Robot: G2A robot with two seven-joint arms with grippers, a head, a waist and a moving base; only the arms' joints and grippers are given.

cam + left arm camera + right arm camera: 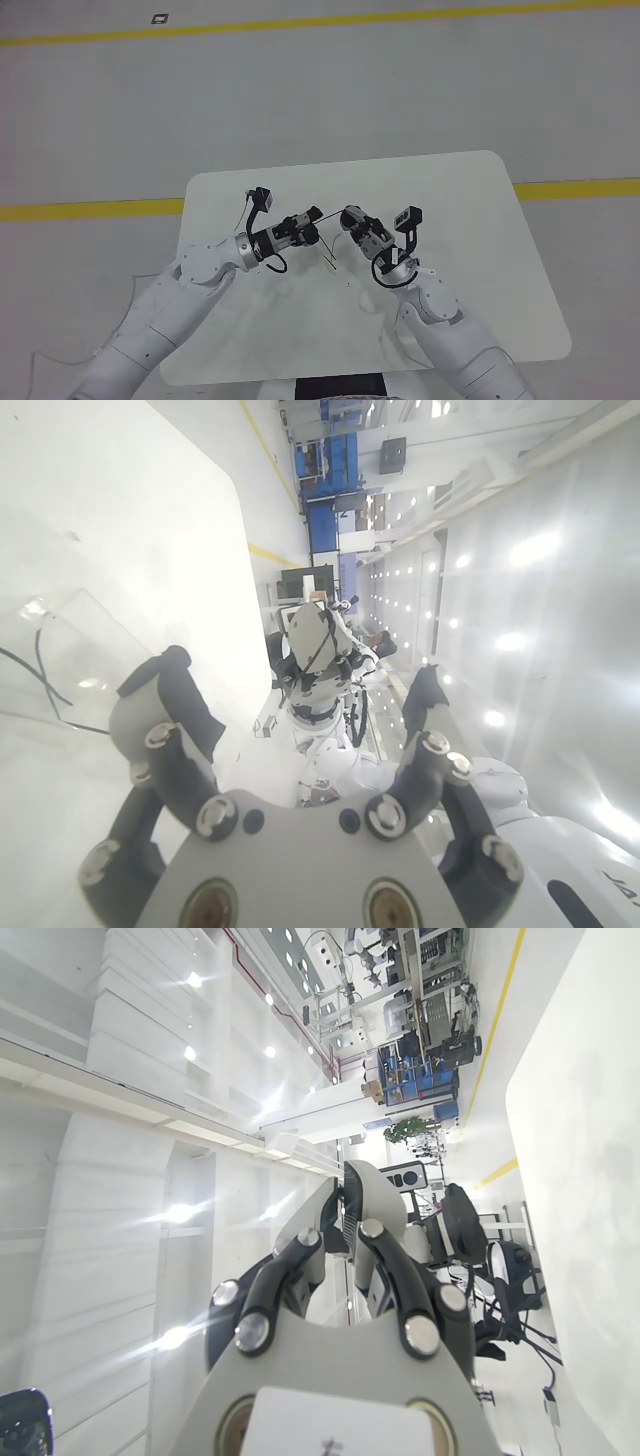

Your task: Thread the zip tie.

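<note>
A thin black zip tie [331, 211] runs between the two grippers above the middle of the white table [470, 250]. My right gripper [348, 216] is shut on one end of it; its fingers [350, 1198] press together in the right wrist view. Facing it from a short gap away, my left gripper [309, 226] stands open, its two black-padded fingers [172, 680] spread wide with nothing between them. In the left wrist view the right gripper [315, 645] sits straight ahead with the zip tie [324, 641] lying across it.
A clear tray [75, 615] with spare black zip ties [42, 672] rests on the table below the grippers; those ties [328, 258] show as thin dark lines from above. The table's far and right parts are bare.
</note>
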